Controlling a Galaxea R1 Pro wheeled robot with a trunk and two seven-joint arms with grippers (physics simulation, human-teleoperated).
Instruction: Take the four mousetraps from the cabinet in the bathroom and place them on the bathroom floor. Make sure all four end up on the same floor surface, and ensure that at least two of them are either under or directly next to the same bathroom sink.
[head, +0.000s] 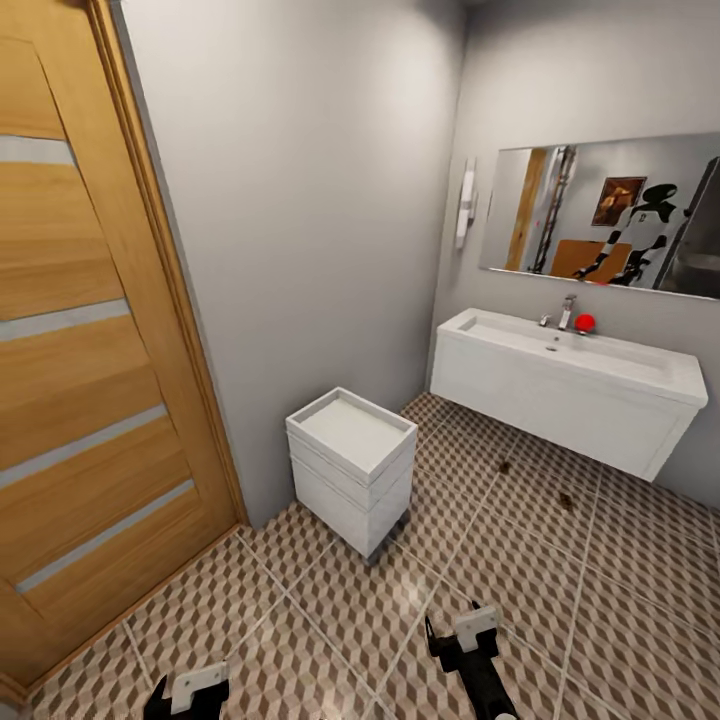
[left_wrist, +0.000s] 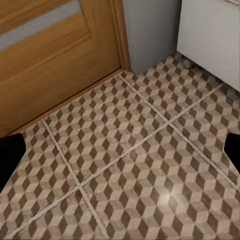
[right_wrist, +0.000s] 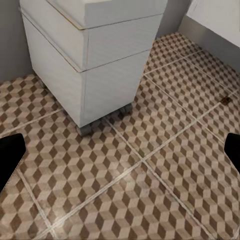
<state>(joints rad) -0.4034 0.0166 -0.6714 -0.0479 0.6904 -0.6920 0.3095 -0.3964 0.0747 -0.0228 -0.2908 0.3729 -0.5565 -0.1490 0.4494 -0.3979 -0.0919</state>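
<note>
Brown-and-cream cube-patterned tiles of the bathroom floor (head: 330, 600) occupy the foreground, with the brown wooden door (head: 80, 350) on one side and a small white drawer unit (head: 352, 465) against the grey wall. The long white bathroom sink (head: 565, 385) hangs on the far wall beneath a mirror (head: 610, 215). Two small dark objects lie on the tiles just in front of and beneath the sink (head: 504, 466) (head: 566, 501); they are probably mousetraps, though too small to confirm. One such speck also appears in the right wrist view (right_wrist: 226, 100).

The left gripper (head: 187, 692) and right gripper (head: 468, 640) hang low over the floor. In each wrist view the dark fingertips (left_wrist: 10, 152) (right_wrist: 11, 152) stand wide apart at the frame's edges with nothing between them, so both claws are spread and empty.

The step in hand appears to be transit between placements. The next move calls for turning toward the cabinet to fetch the remaining traps.
</note>
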